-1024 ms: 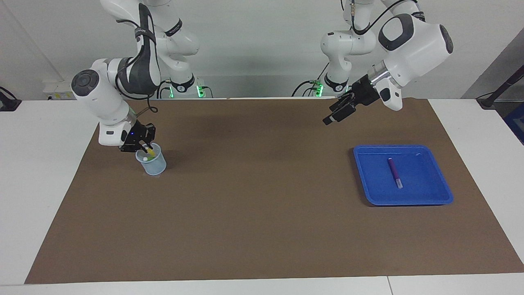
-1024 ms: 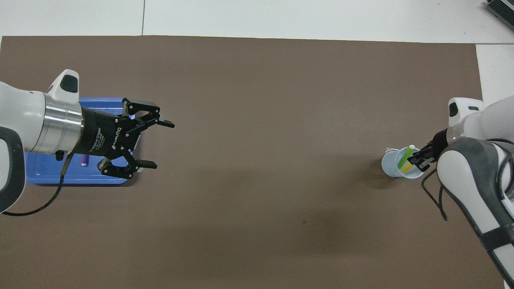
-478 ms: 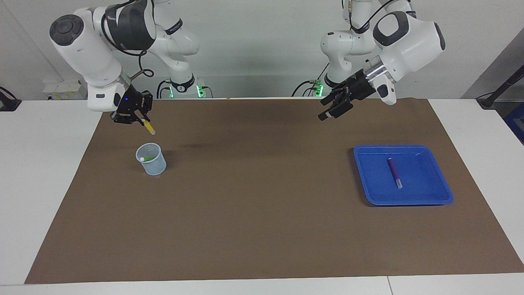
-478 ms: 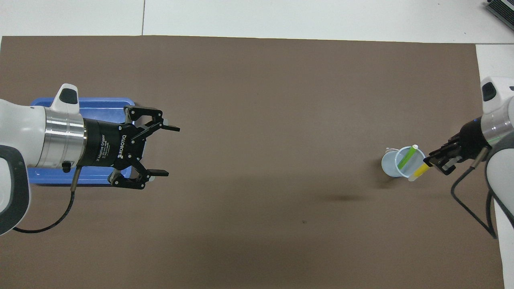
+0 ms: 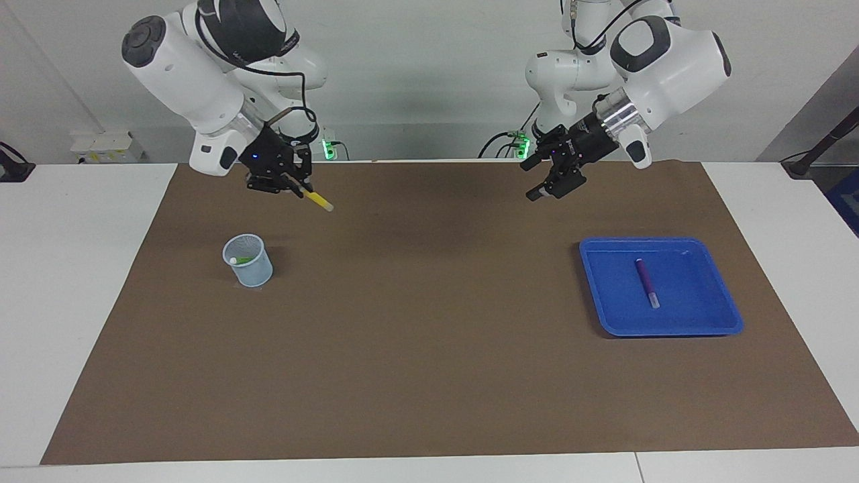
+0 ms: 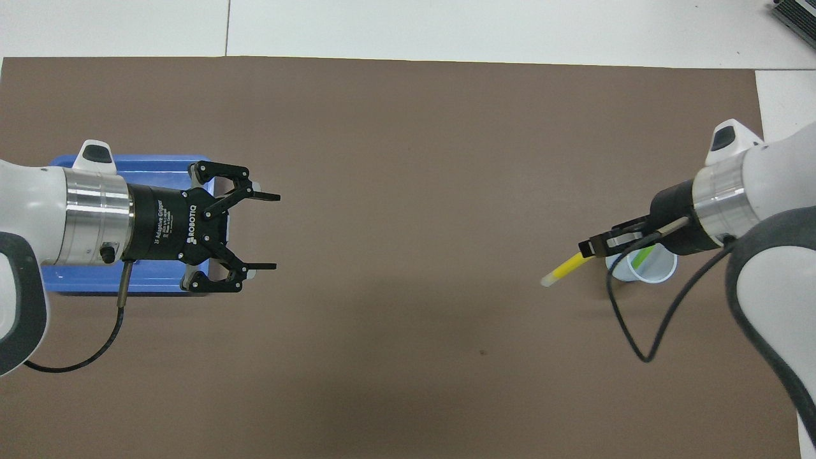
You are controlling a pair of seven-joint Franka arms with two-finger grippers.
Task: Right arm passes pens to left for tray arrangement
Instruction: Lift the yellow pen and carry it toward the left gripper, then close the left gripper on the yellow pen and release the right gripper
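My right gripper is up in the air over the brown mat, clenched on the yellow pen. The pen is slim, bright yellow along the barrel with a pale whitish end, and it sticks out past my fingertips, slanting downward toward the middle of the table. In the overhead view the same pen juts from my right gripper with its whitish tip leading.

Below these fingers, toward the right arm's end of the table, stands the small pale blue cup. The green pen leans inside it, whitish end at the rim (only part of the barrel shows).

My left gripper hangs in the air with its fingers spread wide and nothing between them, pointing toward the right gripper across the open mat. Under its wrist lies the blue tray, a shallow bright blue rectangle with rounded corners and a raised rim. The purple pen lies flat in the middle of it, whitish end pointing away from the robots.

Counted: three pens (one yellow in my grip, one green in the cup, one purple in the tray), one tray, one cup.
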